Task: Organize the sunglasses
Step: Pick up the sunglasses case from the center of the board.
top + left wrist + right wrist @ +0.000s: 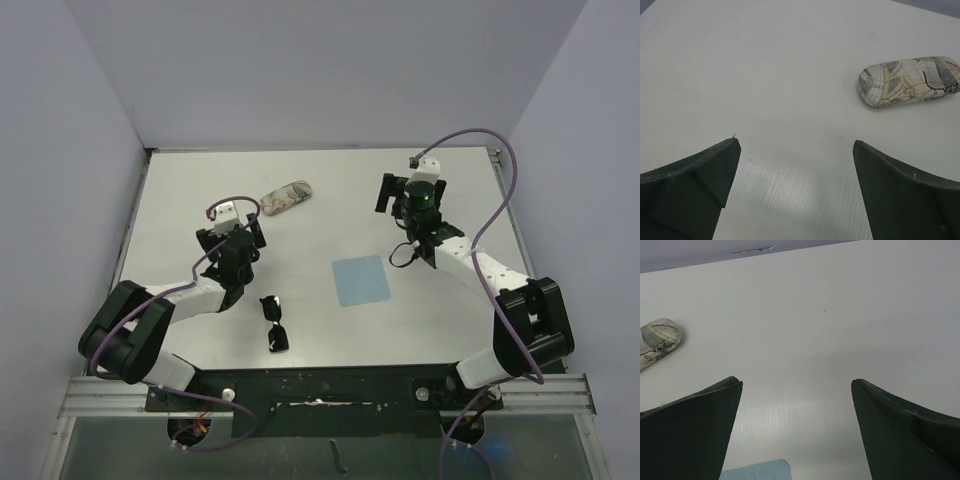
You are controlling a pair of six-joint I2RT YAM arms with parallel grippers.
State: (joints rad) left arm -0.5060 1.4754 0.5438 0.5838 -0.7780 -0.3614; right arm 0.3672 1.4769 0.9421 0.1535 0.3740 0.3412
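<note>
The black sunglasses (275, 322) lie folded on the table near its front edge, between the two arm bases and just right of the left arm. They show in neither wrist view. My left gripper (232, 228) (795, 144) hovers open over bare table, farther from the front edge than the sunglasses and to their left, with nothing between its fingers. My right gripper (410, 195) (796, 382) is open too, over bare table at the far right, well away from the sunglasses.
An oval map-patterned case (286, 197) (910, 81) (657, 342) lies shut, ahead and to the right of the left gripper. A light blue cloth (360, 280) (757, 471) lies flat at the centre of the table. Grey walls stand on three sides.
</note>
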